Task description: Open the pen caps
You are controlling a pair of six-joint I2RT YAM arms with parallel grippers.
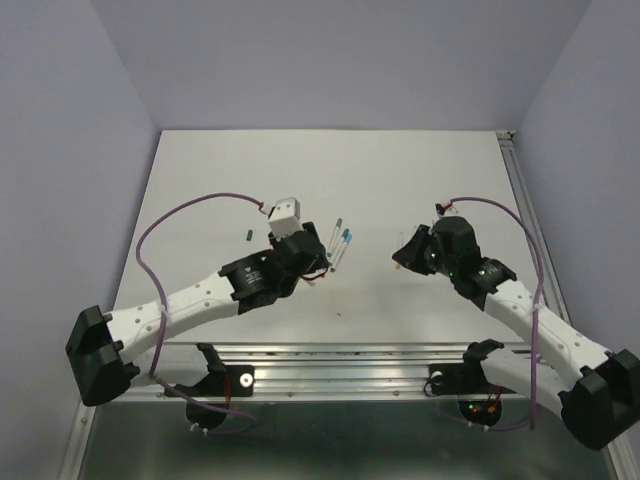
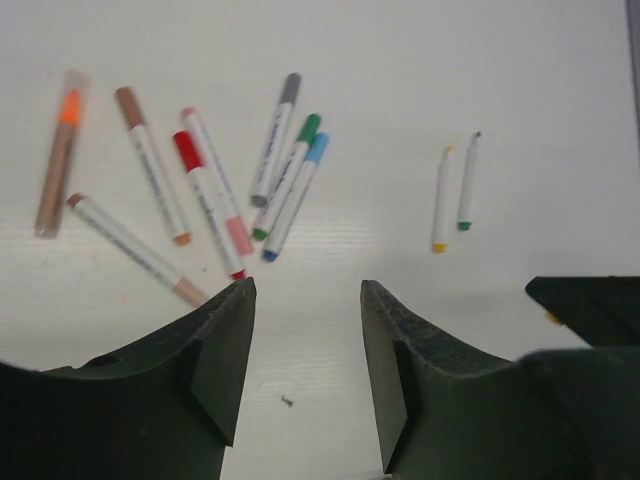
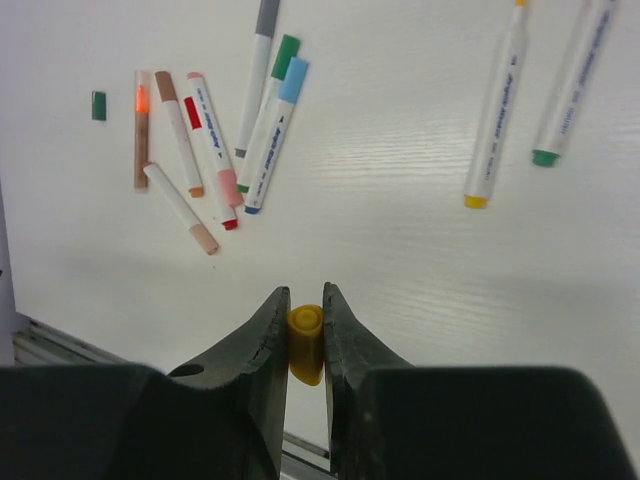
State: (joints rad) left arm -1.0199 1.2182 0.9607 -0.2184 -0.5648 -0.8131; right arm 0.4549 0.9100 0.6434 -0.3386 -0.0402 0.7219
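My right gripper [image 3: 305,295] is shut on a yellow pen cap [image 3: 306,345] and holds it above the table; it also shows in the top view [image 1: 405,255]. My left gripper [image 2: 305,290] is open and empty, hovering just short of a cluster of several capped pens [image 2: 210,190] with red, pink, brown, grey, green and blue ends. Two uncapped pens lie apart on the table, one with a yellow end [image 3: 495,110] and one with a green end [image 3: 570,90]. A loose green cap [image 3: 98,105] lies beyond the cluster, also in the top view [image 1: 247,234].
A tiny dark speck [image 2: 288,403] lies on the white table [image 1: 400,180] between my left jaws. The right gripper's dark body [image 2: 590,305] shows at the right of the left wrist view. A metal rail [image 1: 350,355] runs along the table's near edge.
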